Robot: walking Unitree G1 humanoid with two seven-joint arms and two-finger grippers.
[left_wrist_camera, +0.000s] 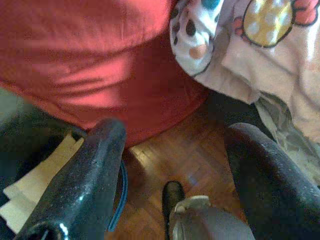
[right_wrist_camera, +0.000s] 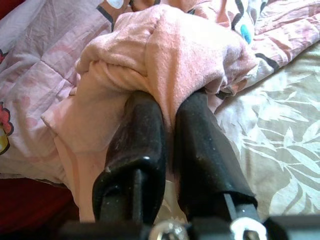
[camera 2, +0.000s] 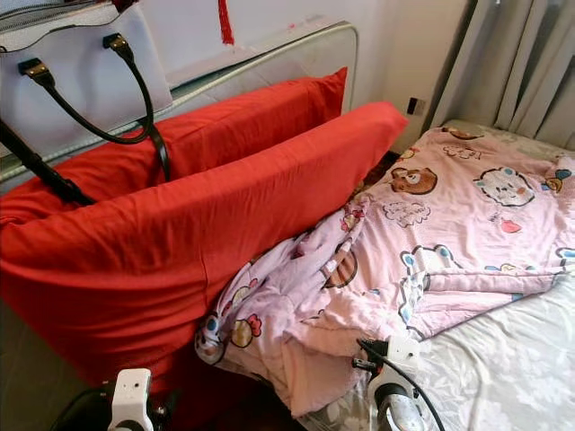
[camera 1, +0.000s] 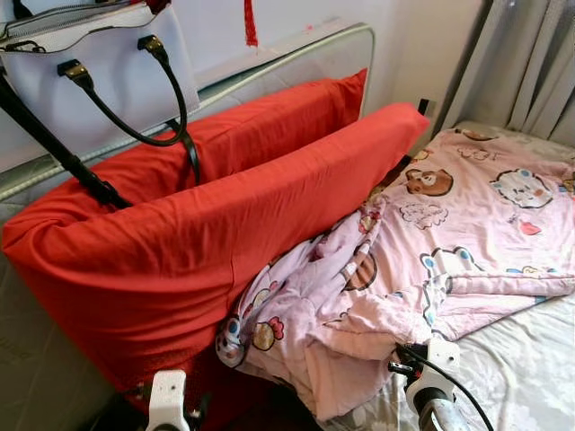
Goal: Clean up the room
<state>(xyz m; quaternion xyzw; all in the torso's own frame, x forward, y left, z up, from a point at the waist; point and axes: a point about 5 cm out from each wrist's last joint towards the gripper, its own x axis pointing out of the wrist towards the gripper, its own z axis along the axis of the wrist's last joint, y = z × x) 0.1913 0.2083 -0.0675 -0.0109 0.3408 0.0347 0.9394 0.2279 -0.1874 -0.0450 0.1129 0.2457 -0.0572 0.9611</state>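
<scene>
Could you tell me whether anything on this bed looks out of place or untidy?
Yes: the pink cartoon quilt lies bunched against the folded red pad, one corner spilling over the bed's edge. The right gripper is shut on that fold.

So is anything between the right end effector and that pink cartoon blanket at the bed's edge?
Nothing visible. The right end effector is already shut on a bunched fold of the pink blanket, fabric pinched between its fingers. The folded red pad lies beside it, not in the way.
</scene>
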